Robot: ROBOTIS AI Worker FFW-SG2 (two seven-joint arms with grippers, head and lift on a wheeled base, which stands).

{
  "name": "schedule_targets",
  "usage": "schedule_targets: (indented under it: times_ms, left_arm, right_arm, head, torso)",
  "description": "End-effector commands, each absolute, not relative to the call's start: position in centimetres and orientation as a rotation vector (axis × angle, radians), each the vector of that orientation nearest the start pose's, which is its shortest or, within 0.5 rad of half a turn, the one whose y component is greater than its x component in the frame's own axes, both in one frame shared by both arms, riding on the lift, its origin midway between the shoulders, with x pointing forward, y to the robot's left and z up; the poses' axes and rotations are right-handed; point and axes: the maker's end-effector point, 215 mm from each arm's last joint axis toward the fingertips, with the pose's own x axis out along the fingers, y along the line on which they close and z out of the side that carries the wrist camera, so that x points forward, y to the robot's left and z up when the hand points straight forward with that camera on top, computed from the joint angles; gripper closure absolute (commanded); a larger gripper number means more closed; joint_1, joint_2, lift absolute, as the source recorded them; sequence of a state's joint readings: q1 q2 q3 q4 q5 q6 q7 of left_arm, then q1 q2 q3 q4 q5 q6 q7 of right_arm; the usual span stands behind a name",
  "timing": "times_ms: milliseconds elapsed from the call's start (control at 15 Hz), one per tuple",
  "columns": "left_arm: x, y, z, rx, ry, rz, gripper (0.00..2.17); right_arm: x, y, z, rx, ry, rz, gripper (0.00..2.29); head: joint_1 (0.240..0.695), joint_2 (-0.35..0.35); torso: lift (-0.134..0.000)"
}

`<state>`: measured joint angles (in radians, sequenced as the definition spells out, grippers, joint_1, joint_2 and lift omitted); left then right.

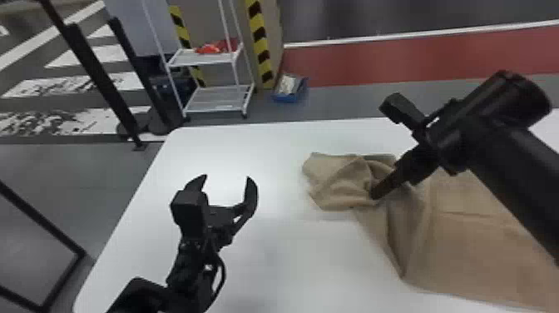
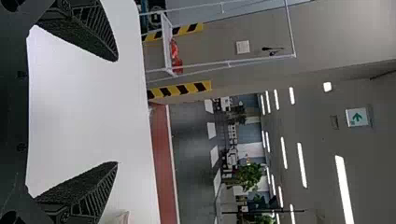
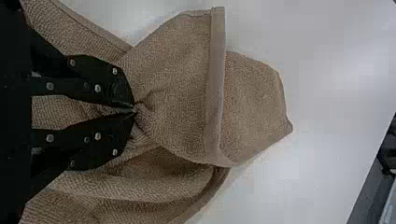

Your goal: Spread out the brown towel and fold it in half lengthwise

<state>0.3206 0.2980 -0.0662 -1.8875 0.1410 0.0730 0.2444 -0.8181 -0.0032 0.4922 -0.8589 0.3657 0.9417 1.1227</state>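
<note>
The brown towel [image 1: 466, 233] lies rumpled on the right part of the white table, its far left end bunched in folds. My right gripper [image 1: 375, 195] is at that bunched end, pinching cloth. In the right wrist view the fingertips of my right gripper [image 3: 134, 108] meet on a gathered pleat of the towel [image 3: 177, 88], a hemmed edge lying just beyond them. Left of the towel, my left gripper [image 1: 228, 183] is held over bare table with its fingers wide apart. The left wrist view has my left gripper [image 2: 116, 112] open, a bit of towel [image 2: 122, 218] near one finger.
The white table [image 1: 266, 166] has its left edge beyond my left arm. Behind it on the floor stand a white wire shelf [image 1: 216, 98] with red items and a blue bin [image 1: 290, 88]. Black posts [image 1: 100, 79] rise at the back left.
</note>
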Motion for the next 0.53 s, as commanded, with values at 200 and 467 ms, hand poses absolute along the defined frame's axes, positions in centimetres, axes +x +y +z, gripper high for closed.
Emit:
schedule_targets:
  times_ms: [200, 467]
  left_arm:
    - [50.1, 29.4, -35.8, 0.146, 0.078, 0.081, 0.08]
    - [50.1, 29.1, -35.1, 0.152, 0.065, 0.063, 0.08]
  right_arm:
    - [57.0, 2.6, -37.4, -0.115, 0.761, 1.181, 0.03]
    - [56.4, 3.6, -29.3, 0.016, 0.432, 1.220, 0.04]
  head:
    - [0.695, 0.273]
    - [0.695, 0.324]
  torso:
    - [-0.125]
    - [-0.125]
